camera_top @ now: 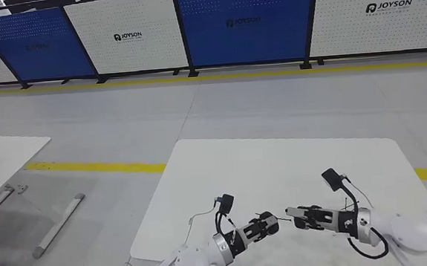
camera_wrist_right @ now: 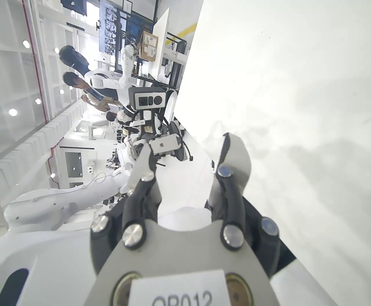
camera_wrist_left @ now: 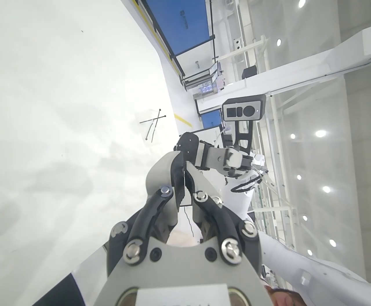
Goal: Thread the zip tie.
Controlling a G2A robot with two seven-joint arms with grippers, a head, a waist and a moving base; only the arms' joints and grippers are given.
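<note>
Nearest the top camera, both arms sit at the near edge of the white rectangular desk [camera_top: 275, 166], their wrists turned inward so the two tools face each other. The left gripper [camera_top: 272, 220] and the right gripper [camera_top: 294, 214] are just beside one another but not touching. A thin black plastic zip tie [camera_top: 283, 217] bridges part of the gap. Its long axis runs roughly along the desk's near edge, from the left gripper towards the right one.

From the left wrist, the left gripper [camera_wrist_left: 184, 171] has its dark pads pressed together, apparently pinching the tie, though the strap is seen end-on and is hard to make out. Beyond it the right gripper [camera_wrist_left: 189, 147] faces back. A few loose black zip ties [camera_wrist_left: 153, 124] lie crossed on the desk near one edge, right beside the right arm's wrist in the top view.

From the right wrist, the right gripper's fingers [camera_wrist_right: 234, 153] stand spread, holding nothing. The tie [camera_wrist_right: 189, 155] juts from the left gripper opposite, with a small knob at its free end.

The right arm is probably nearer that free end, so the next move likely depends on lining its spread fingers up with the tie's axis. The top view leaves the finger spacing unclear, which the wrist views settle.
</note>
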